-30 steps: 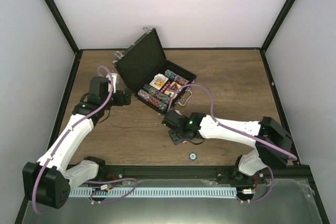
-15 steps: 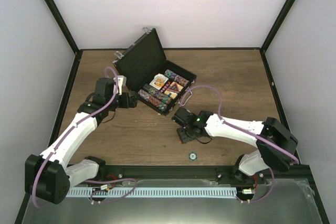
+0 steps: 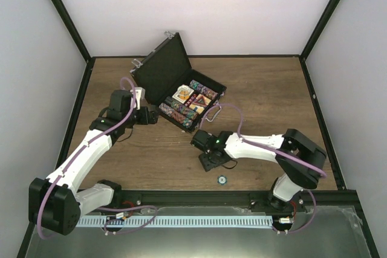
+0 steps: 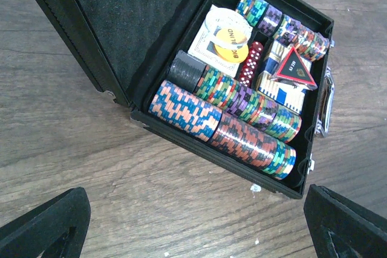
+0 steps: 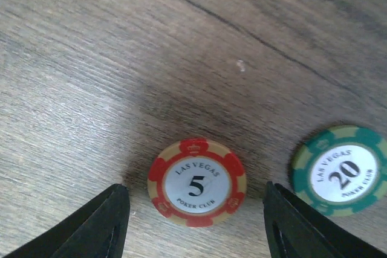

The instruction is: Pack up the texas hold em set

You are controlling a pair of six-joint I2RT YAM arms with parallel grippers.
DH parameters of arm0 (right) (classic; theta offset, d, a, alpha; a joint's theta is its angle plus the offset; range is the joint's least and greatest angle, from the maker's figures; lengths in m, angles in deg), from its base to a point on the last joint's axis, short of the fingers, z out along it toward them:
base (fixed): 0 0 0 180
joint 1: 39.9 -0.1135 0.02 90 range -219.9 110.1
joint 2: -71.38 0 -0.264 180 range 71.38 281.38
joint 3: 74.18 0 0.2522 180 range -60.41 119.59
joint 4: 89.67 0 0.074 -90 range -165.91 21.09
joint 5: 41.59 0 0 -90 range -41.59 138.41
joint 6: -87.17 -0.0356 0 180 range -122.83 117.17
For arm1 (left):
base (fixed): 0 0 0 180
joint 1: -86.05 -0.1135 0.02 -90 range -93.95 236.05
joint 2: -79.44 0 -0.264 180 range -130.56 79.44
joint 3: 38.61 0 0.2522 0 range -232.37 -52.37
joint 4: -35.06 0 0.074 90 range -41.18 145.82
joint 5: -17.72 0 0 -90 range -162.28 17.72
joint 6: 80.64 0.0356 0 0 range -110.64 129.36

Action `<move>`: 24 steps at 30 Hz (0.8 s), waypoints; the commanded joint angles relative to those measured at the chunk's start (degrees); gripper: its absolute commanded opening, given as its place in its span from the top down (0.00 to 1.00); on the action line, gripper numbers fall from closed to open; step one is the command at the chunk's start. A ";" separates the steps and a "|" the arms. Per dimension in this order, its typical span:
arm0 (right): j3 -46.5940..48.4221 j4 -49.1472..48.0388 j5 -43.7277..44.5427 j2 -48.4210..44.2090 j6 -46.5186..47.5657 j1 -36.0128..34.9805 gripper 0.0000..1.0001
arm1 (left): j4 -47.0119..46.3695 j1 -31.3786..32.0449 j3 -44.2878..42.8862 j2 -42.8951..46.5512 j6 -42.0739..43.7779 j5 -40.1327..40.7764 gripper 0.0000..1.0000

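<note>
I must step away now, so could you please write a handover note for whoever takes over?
Left gripper: open, empty, facing the open briefcase.
Right gripper: open, fingers either side of the red 5 chip, which lies flat on the table, not gripped.
Done: chip rows, card decks, orange button and triangular marker sit in the briefcase.
Left: pack the red 5 chip and the green 20 chip, then shut the lid.
</note>
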 commanded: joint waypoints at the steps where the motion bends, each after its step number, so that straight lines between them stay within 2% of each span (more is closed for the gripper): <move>1: 2.09 -1.51 -0.16 1.93 0.54 -1.19 0.37 | -0.85 0.06 0.41 0.31 -0.24 0.05 0.01; 7: 2.05 -1.58 1.18 4.00 0.02 -1.16 0.39 | -0.75 0.05 0.55 0.59 -0.25 0.17 0.01; 18: 1.33 0.72 2.48 3.73 -0.84 -2.03 0.52 | -0.73 0.67 1.00 0.72 -0.48 -0.66 0.02; 24: 0.89 0.42 3.09 2.95 -1.51 -2.33 0.57 | -1.93 3.97 2.51 1.53 -3.91 -1.40 0.03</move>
